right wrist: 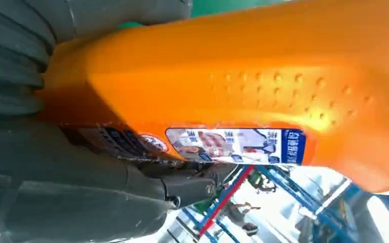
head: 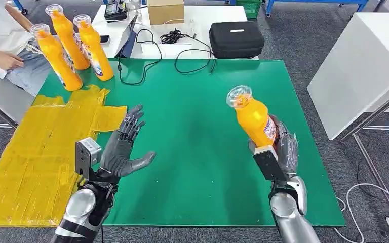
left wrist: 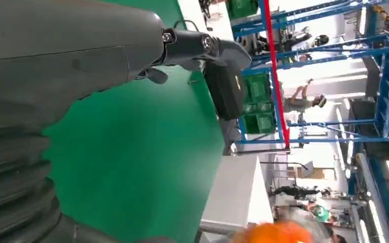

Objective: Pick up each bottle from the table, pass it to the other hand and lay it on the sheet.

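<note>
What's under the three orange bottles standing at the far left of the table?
The three orange bottles stand on the green table, just beyond the yellow sheet, not on it. Their bases hide the spots they cover.

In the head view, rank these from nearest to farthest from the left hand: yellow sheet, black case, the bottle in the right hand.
From the left hand:
1. Yellow sheet, right beside it on the table's left side.
2. Held bottle, across the green mat, in the right hand.
3. Black case, on the white table beyond the mat's far edge.
</note>
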